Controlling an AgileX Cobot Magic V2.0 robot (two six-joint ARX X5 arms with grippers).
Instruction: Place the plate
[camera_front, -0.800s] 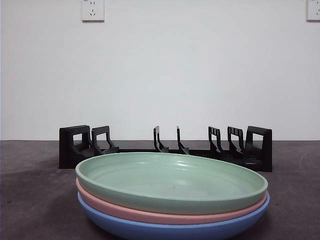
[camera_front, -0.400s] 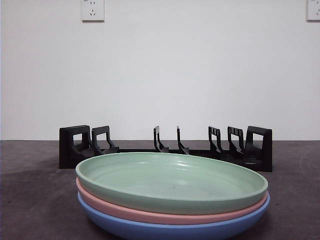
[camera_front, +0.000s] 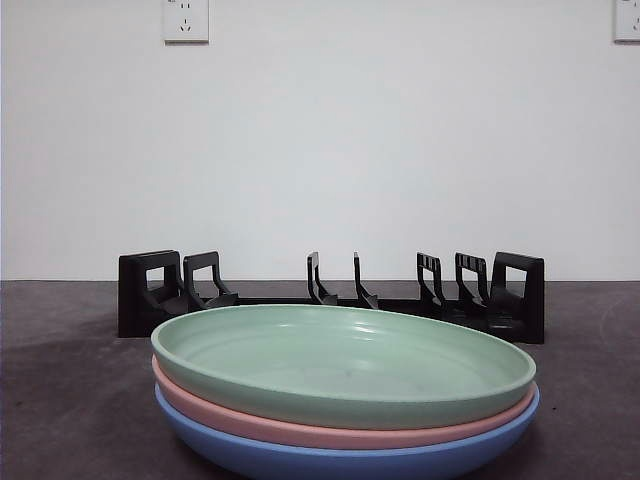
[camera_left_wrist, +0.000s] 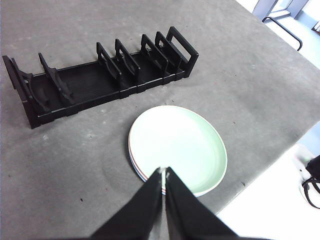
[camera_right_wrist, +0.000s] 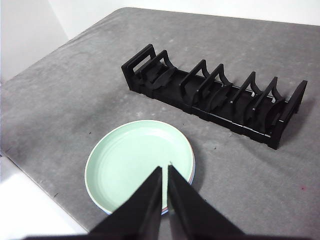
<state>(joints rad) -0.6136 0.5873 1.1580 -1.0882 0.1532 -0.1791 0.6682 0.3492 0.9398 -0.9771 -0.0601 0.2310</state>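
Topping pink and blue plates: green plate (camera_front: 340, 365), glossy, shallow, round.

Three plates sit stacked close to the camera on the dark grey surface (camera_front: 60, 400). The green plate (camera_front: 343, 362) is on top, nested in a pink plate (camera_front: 300, 430), and that one rests in a blue plate (camera_front: 340, 462) at the bottom, whose underside is cut off by the frame edge. Behind the stack a black plate rack (camera_front: 330, 295) runs across, its upright dividers appearing to hold nothing. Beyond stands a white wall with one socket (camera_front: 186, 20) at the upper left and another socket (camera_front: 627, 20) at the upper right edge.
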